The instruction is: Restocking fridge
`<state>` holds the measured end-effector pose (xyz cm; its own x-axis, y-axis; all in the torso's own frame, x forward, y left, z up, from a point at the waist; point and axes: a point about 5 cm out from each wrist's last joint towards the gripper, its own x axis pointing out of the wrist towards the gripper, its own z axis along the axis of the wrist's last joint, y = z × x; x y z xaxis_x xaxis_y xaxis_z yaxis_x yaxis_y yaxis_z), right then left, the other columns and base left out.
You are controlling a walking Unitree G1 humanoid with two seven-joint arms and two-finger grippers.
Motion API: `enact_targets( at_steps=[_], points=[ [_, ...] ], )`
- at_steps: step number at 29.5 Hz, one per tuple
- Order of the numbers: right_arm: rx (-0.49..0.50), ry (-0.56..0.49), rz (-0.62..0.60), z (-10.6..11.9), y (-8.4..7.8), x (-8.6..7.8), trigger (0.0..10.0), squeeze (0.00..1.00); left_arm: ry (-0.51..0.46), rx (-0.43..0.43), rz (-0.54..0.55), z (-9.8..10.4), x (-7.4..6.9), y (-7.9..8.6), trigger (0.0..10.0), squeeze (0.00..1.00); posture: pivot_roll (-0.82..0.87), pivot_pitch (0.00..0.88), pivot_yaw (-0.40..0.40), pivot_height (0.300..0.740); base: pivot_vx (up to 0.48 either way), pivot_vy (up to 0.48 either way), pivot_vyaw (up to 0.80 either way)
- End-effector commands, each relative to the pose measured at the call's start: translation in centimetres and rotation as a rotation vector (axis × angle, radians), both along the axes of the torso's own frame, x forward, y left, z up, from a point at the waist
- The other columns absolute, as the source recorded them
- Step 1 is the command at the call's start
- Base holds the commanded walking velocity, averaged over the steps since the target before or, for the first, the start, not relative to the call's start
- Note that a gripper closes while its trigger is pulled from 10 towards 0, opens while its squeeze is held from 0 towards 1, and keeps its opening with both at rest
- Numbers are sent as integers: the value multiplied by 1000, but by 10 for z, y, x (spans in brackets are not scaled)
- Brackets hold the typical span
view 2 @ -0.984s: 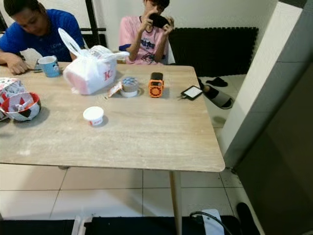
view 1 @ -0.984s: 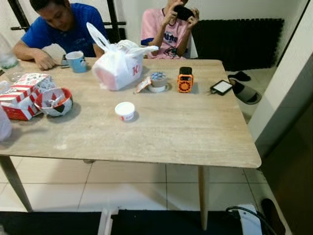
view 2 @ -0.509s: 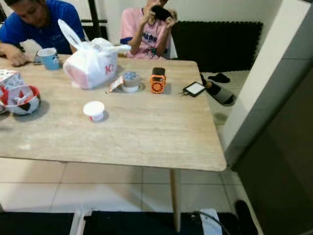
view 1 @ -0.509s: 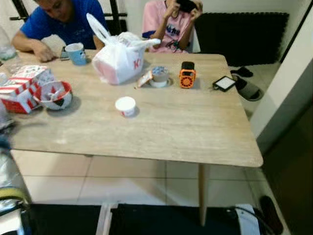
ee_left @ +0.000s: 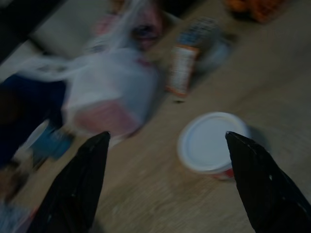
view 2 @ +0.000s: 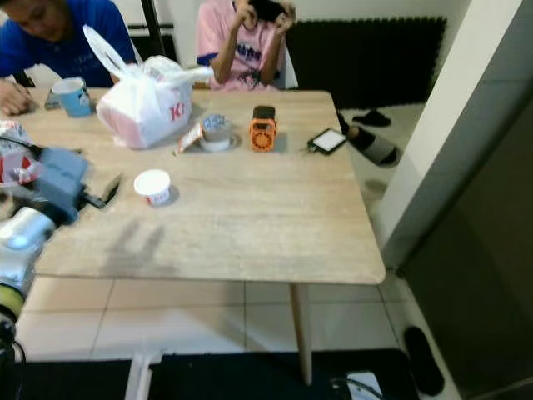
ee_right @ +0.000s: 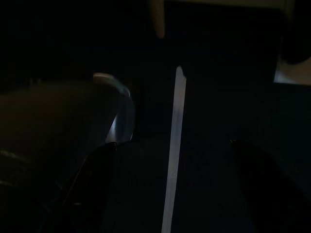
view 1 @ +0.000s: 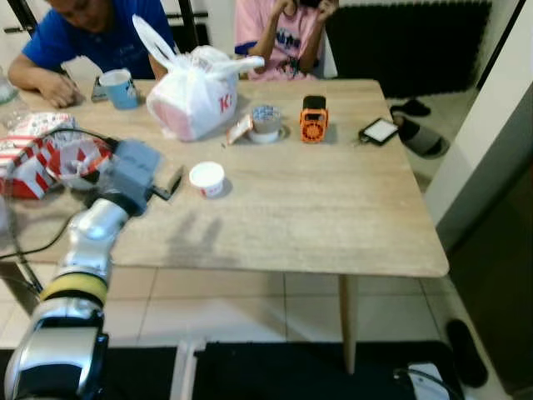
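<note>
On the wooden table [view 1: 333, 217] a small white lidded cup [view 1: 206, 177] stands left of centre. My left arm reaches over the table's left side. Its gripper [view 1: 171, 185] is open and sits just left of the cup without touching it. In the left wrist view the cup [ee_left: 211, 143] lies ahead between the spread fingers [ee_left: 77, 189]. Behind the cup stands a knotted white plastic bag [view 1: 193, 90]. Beside the bag are a foil-lidded tub [view 1: 266, 119] and a sachet [view 1: 240, 129]. The right wrist view is very dark, and the right gripper [ee_right: 170, 145] hangs low with its fingers apart.
An orange gadget [view 1: 313, 120], a phone [view 1: 381, 131] and a blue mug [view 1: 122, 87] stand on the table. Red-and-white food boxes [view 1: 25, 158] lie at its left edge. Two people sit at the far side, one in blue [view 1: 92, 37], one in pink [view 1: 279, 37]. A dark panel [view 1: 500, 250] stands on the right.
My left arm has risen into view and now reaches over the table toward the white cup. The camera has shifted forward and down.
</note>
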<state>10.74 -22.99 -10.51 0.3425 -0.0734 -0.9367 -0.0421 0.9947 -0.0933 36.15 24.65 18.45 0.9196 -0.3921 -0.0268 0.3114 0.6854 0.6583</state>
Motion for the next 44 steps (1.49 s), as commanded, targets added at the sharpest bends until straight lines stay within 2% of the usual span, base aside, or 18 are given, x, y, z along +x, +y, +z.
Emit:
enact_targets(
  at_steps=[1,2,5,8,9,10,11,13,14,22,27,34,44],
  points=[
    [-3,2,3,0,-4,-4,10000,0,47,110,-29,0,3,0,10000,0,-12,112,49,740,0,0,0],
    [-3,2,3,0,-4,-4,10000,0,47,110,-29,0,3,0,10000,0,-12,112,49,740,0,0,0],
    [-10,6,8,0,-8,-9,10000,0,73,137,-153,12,6,-12,10000,0,-22,149,57,740,0,0,0],
    [-10,6,8,0,-8,-9,10000,0,73,137,-153,12,6,-12,10000,0,-22,149,57,740,0,0,0],
    [-14,9,9,0,-10,-13,10000,0,108,256,-211,20,10,-17,10000,0,-31,174,68,740,0,0,0],
    [-15,9,10,0,-10,-14,10000,0,127,310,-227,23,11,-17,10000,0,-33,177,70,740,0,0,0],
    [-15,9,10,0,-10,-14,10000,0,127,310,-227,23,11,-17,10000,0,-33,177,70,740,0,0,0],
    [-16,9,11,-1,-11,-16,10000,0,155,374,-238,27,14,-17,10000,0,-36,188,73,740,0,0,0],
    [-18,13,11,-1,-12,-20,10000,0,212,407,-227,27,17,-16,10000,0,-45,204,82,740,0,0,0],
    [-19,23,-3,-2,-14,-28,10000,0,261,407,-210,29,22,-17,10000,0,-72,224,97,740,0,0,0],
    [-29,23,-12,-1,-20,-34,10000,0,284,475,-237,19,24,-29,10000,0,-101,233,100,740,0,0,0],
    [-39,26,-15,-1,-23,-38,10000,0,291,506,-240,15,27,-38,10000,0,-114,244,105,740,0,0,0],
    [-31,20,-7,-2,-19,-39,10000,0,310,498,-186,10,28,-34,10000,0,-126,254,108,740,0,0,0]
  ],
)
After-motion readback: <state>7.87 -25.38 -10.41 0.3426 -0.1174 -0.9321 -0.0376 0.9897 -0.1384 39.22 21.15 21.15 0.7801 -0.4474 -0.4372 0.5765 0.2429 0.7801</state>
